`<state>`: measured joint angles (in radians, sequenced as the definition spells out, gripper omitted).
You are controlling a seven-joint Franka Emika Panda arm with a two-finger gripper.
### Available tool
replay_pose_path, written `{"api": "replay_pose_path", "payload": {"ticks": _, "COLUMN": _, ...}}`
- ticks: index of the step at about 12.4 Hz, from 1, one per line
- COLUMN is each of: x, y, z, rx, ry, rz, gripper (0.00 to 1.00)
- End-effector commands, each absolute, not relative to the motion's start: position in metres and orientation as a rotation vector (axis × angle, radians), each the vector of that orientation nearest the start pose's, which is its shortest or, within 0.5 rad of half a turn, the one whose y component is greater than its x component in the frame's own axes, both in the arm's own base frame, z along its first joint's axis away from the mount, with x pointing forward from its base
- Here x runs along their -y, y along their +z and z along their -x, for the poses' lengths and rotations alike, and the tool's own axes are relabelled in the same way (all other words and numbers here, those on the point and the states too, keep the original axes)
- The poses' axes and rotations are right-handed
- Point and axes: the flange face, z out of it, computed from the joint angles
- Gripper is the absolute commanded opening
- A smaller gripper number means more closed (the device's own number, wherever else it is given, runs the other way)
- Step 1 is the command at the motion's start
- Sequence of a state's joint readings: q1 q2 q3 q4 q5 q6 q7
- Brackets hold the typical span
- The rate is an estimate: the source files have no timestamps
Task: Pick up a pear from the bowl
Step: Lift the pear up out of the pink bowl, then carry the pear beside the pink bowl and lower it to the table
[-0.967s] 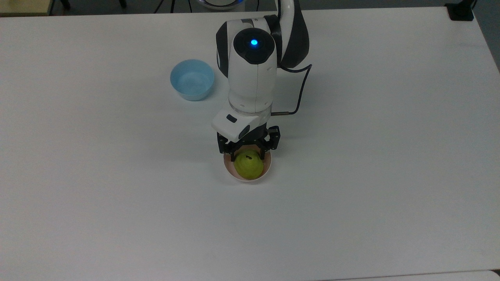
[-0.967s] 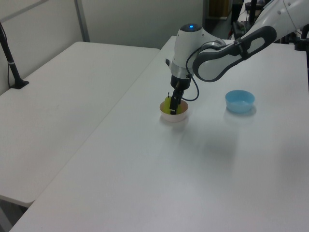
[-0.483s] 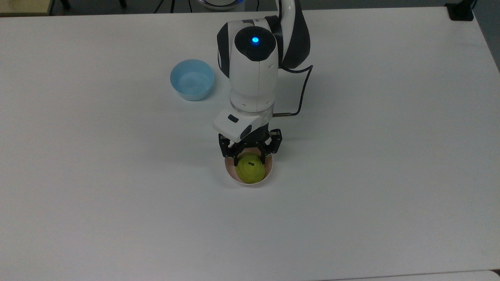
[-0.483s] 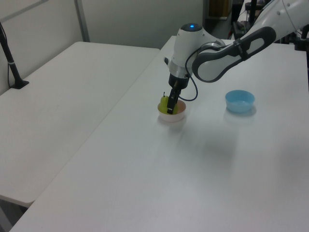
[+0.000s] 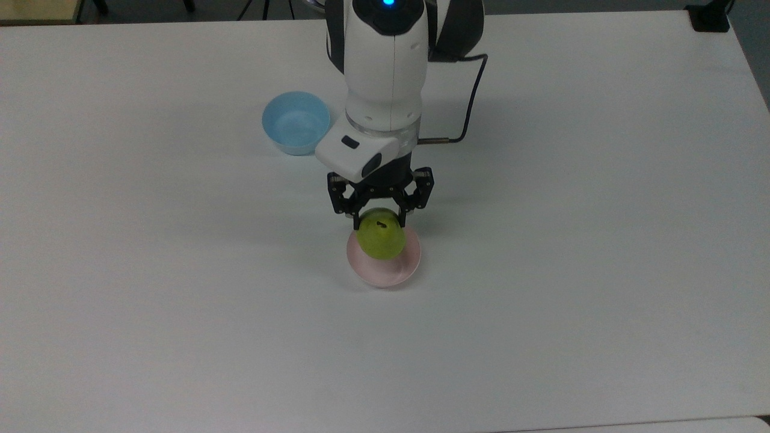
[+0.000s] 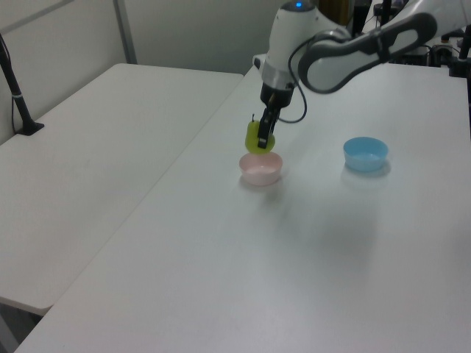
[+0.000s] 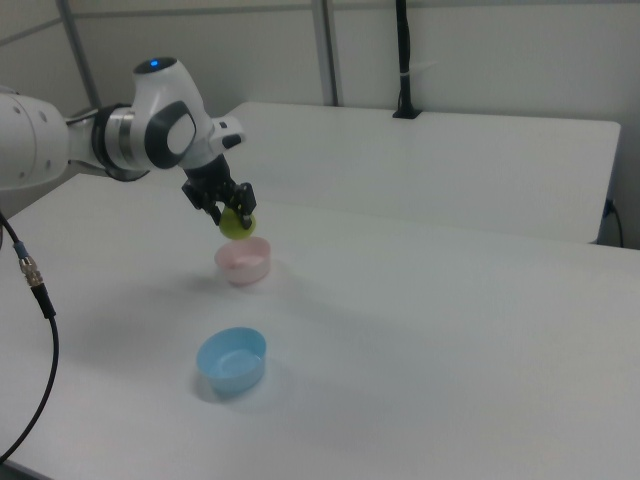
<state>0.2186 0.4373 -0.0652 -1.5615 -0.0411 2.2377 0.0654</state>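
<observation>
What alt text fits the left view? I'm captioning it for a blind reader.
A robot claw holds a yellow-green pear just above a pink bowl on a white table. A blue bowl sits toward the left view's right.

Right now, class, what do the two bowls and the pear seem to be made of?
The pink bowl looks like thin matte plastic: even pale colour, smooth rim. The blue bowl looks the same sort, with a soft sheen. The pear, held in the hand, has smooth, even yellow-green skin; real fruit or a plastic model, I cannot tell.
</observation>
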Motion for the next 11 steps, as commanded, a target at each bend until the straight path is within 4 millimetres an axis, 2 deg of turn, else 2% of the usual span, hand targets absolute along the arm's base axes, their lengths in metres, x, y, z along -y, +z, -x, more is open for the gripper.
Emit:
{"api": "replay_pose_path", "payload": {"ticks": 1, "x": -0.079, "y": 0.469, "z": -0.677, "rx": 0.129, "ry": -0.396, "rz": 3.15, "gripper": 0.5}}
{"api": "replay_pose_path", "payload": {"ticks": 2, "x": -0.064, "y": 0.479, "z": -0.677, "rx": 0.099, "ry": -0.42, "rz": 3.15, "gripper": 0.5}}
{"api": "replay_pose_path", "payload": {"ticks": 3, "x": -0.042, "y": 0.481, "z": -0.679, "rx": 0.059, "ry": -0.427, "rz": 3.156, "gripper": 0.5}}
{"api": "replay_pose_path", "payload": {"ticks": 6, "x": 0.013, "y": 0.472, "z": -0.684, "rx": 0.097, "ry": -0.434, "rz": 3.184, "gripper": 0.5}}
{"api": "replay_pose_path", "payload": {"ticks": 7, "x": 0.026, "y": 0.466, "z": -0.688, "rx": 0.102, "ry": -0.465, "rz": 3.187, "gripper": 0.51}}
{"api": "replay_pose_path", "payload": {"ticks": 11, "x": 0.042, "y": 0.405, "z": -0.706, "rx": 0.086, "ry": -0.481, "rz": 3.202, "gripper": 0.51}}
